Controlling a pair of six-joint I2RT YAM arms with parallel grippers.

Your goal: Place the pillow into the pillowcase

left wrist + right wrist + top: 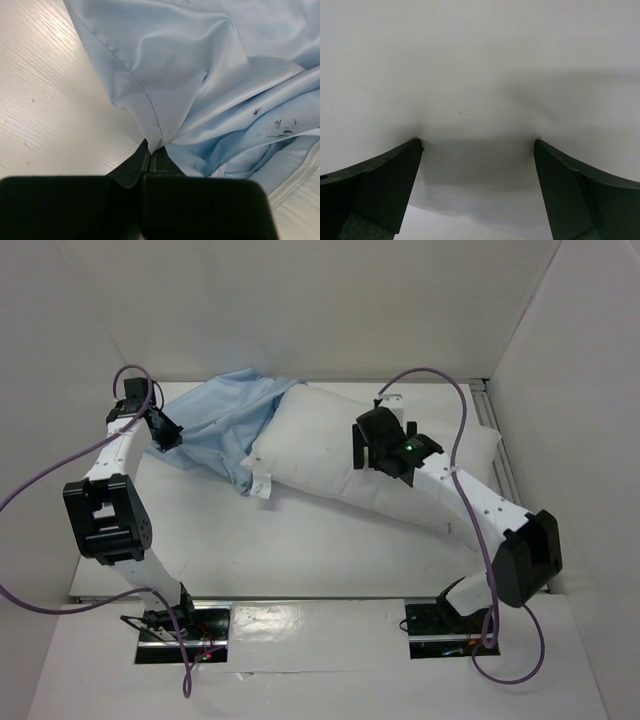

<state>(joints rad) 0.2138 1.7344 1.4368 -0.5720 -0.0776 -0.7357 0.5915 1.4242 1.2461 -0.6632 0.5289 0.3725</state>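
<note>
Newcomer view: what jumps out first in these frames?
The big white pillow lies slantwise across the middle of the scene, its left end meeting the bunched pale-blue pillowcase at far left. The left gripper is shut on a fold of the pillowcase. The right gripper, jaws wide open, presses its tips into the pillow's top.

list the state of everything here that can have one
pillow, lying flat, almost all of it uncovered
pillowcase, crumpled and limp, bunched at the pillow's left end
left claw, shut on a fold of the pillowcase
right claw, open, fingertips against the pillow
</note>
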